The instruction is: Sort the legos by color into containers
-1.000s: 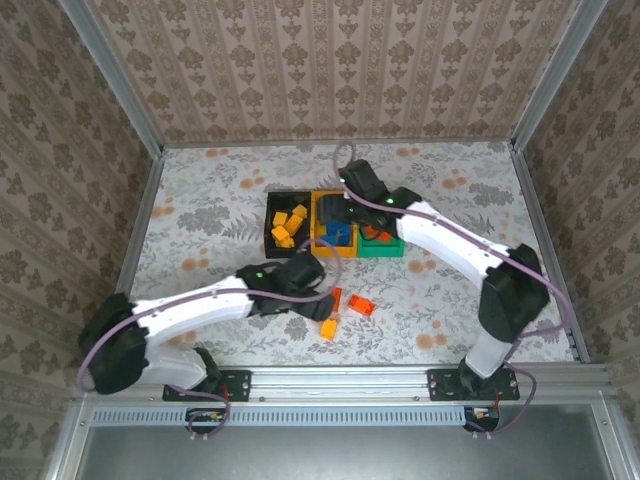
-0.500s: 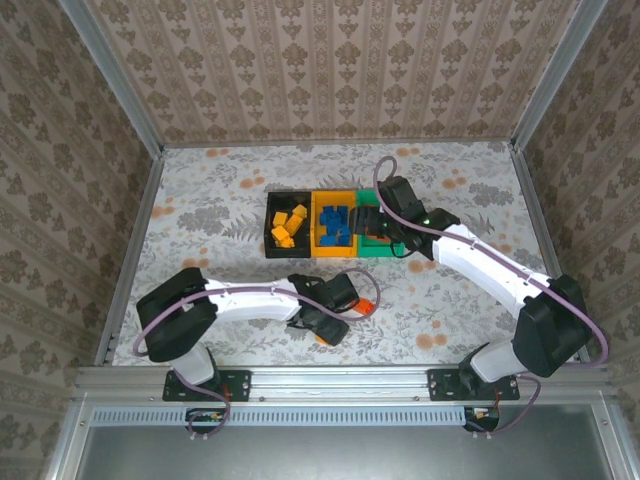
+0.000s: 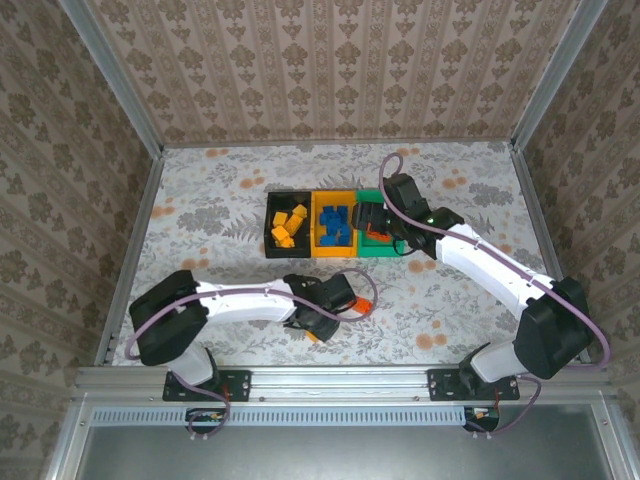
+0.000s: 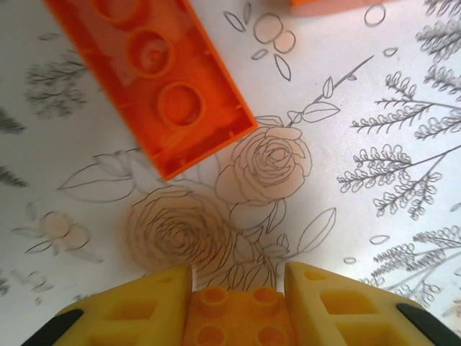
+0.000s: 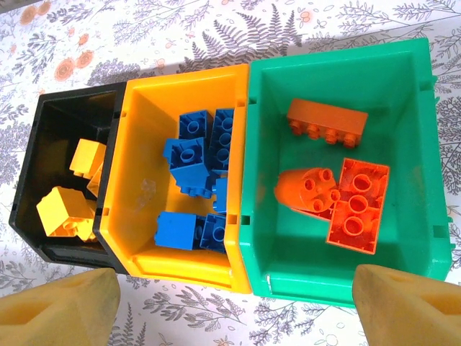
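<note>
My left gripper [image 4: 238,292] is shut on a small yellow-orange lego [image 4: 234,321] low over the table, toward the front centre [image 3: 318,322]. An orange-red lego [image 4: 155,76] lies studs-down just beyond it, also seen from above [image 3: 362,303]. My right gripper [image 5: 234,310] hangs open and empty over the near side of the containers [image 3: 366,220]. The black bin [image 5: 43,122] holds yellow legos [image 5: 65,209]. Blue legos [image 5: 191,155] fill the yellow-orange bin [image 5: 137,94]. In the green bin [image 5: 288,245] lie orange-red legos [image 5: 328,119].
The three bins stand side by side mid-table: black [image 3: 272,215], yellow-orange [image 3: 322,248], green [image 3: 385,248]. Another orange piece [image 4: 338,6] lies at the far edge of the left wrist view. Patterned walls and metal rails enclose the table.
My left gripper has swung to the front centre and closed on the yellow-orange lego. The right gripper shifted from over the yellow-orange bin toward the green bin, still open.
</note>
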Robot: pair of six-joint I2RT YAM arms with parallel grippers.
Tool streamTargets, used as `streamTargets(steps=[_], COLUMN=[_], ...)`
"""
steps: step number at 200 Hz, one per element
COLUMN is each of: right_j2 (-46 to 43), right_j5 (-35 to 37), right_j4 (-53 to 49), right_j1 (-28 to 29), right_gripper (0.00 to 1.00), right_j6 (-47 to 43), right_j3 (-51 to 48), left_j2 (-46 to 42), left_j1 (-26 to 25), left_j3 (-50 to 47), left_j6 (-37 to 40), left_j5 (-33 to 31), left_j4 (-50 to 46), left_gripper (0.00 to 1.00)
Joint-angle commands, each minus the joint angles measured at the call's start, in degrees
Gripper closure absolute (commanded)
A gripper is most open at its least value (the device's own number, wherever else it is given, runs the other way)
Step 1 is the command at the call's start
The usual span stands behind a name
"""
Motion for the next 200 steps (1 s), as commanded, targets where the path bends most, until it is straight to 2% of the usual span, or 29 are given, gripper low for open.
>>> streamTargets(steps=[1,25,55,85,117,142,178,200], right_j2=[-1.36,-2.0,-4.15,-5.13,-5.95,-6.65,-8.59,-9.31], right_j5=[0.94,1.14,1.56,1.68,1.56,1.43,0.9,-1.94], right_j4=[0.52,0.61,0.45,-0.33,-0.77,-1.88,-2.72,-3.4], right_j1=[-0.32,-0.32,-0.7,-0.98,-1.08,-1.08,-1.08,-1.03], right_gripper=[0.14,0.14,0.14,0.14,0.14,0.14,0.14,0.13], right_j6=[1.08,1.44,1.71,1.85,2.22,1.89,1.63,1.05], right_j3=[-0.52,-1.62,-3.54,-4.88,-6.01,-6.4,-8.19,-9.22], left_j2=[-5.97,-11.96,-15.84,-13.07,-4.67,2.85,11.91,14.49], left_j1=[1.35,5.17,15.53,25.78,32.88,36.27,36.97,36.91], left_j3=[-0.02,1.08,3.4,8.63,15.09,20.64,28.25,31.1], left_j6=[-1.32,-0.22,3.87,7.89,9.36,9.56,10.68,10.33], left_j5=[-3.71,-7.26,-10.27,-12.81,-14.0,-12.96,-13.04,-11.89], left_j4=[-2.99,-3.57,-0.86,5.13,11.5,12.89,11.76,10.85], left_gripper=[0.66,0.66,0.65,0.65,0.65,0.66,0.66,0.54])
